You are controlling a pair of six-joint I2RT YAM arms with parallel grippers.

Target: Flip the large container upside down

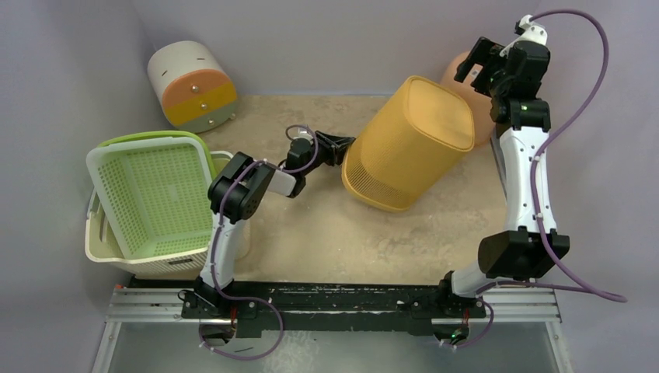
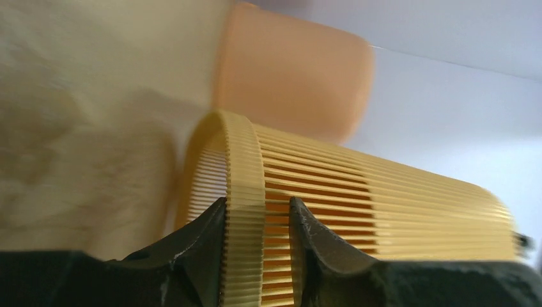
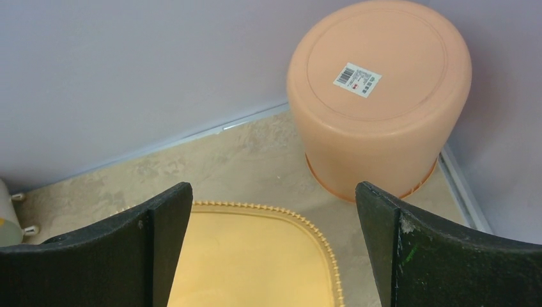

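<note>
The large yellow container (image 1: 412, 144) sat in the upper middle of the overhead view, on the sandy table (image 1: 350, 241). Its closed base faced up and toward the upper right, and its open mouth pointed down toward the lower left. It looked tipped rather than square on the table, though the overhead angle made that hard to judge.

The left gripper (image 1: 342, 149) reached in from the left and met the container at its rim. In the left wrist view its two fingers (image 2: 198, 236) straddled the thick rim band, one inside the mouth and one outside. A strip of ribbed wall showed between the band and the outer finger. The jaws therefore stood apart around the rim rather than clenched on it.

The right gripper (image 1: 478, 66) hung at the upper right of the overhead view, above the container's base. Its fingers were spread wide with nothing between them. Through its own camera the yellow base filled the bottom of the frame, and a peach bucket (image 3: 377, 96) stood upside down against the wall behind it.

The turn looked nearly finished, since the base was already uppermost. What probably remained was for the rim to settle flat on the table and for the left arm to draw clear. Neither could be confirmed from these views.
</note>
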